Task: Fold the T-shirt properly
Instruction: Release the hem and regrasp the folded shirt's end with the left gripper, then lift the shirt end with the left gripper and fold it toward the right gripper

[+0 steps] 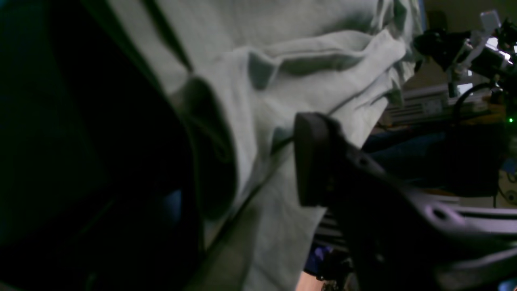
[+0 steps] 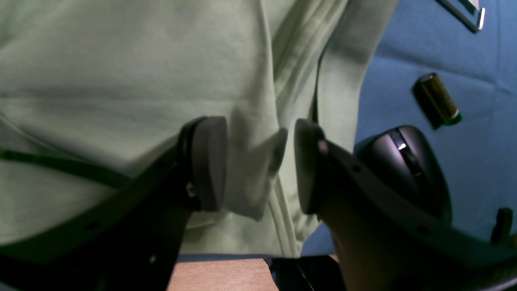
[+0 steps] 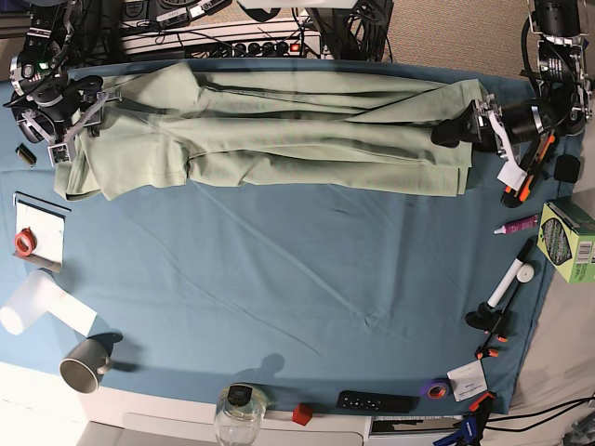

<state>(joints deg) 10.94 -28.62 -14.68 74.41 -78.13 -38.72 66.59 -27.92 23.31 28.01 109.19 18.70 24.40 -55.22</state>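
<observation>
Left wrist view: left pincer (image 1: 258,161) close against the T-shirt (image 1: 307,72), pale green cloth bunched and creased between the dark pad (image 1: 313,159) on the right and the shadowed finger on the left; jaws stand wide, filled with fabric, but not yet holding the T-shirt.

Right wrist view: right pincer (image 2: 258,165) set fairly wide, a folded hem edge of the T-shirt (image 2: 121,72) hanging between the two pads, touching the left one; gap beside the right pad, so cannot tell whether truly clamped. Just right, on blue cloth (image 2: 444,48), a black mouse (image 2: 404,169) and a small battery (image 2: 438,101).

Base view: T-shirt (image 3: 279,139) stretched in a long band across the far side of the bench (image 3: 279,307), left end at the right pincer (image 3: 70,130), right end at the left pincer (image 3: 479,121).
</observation>
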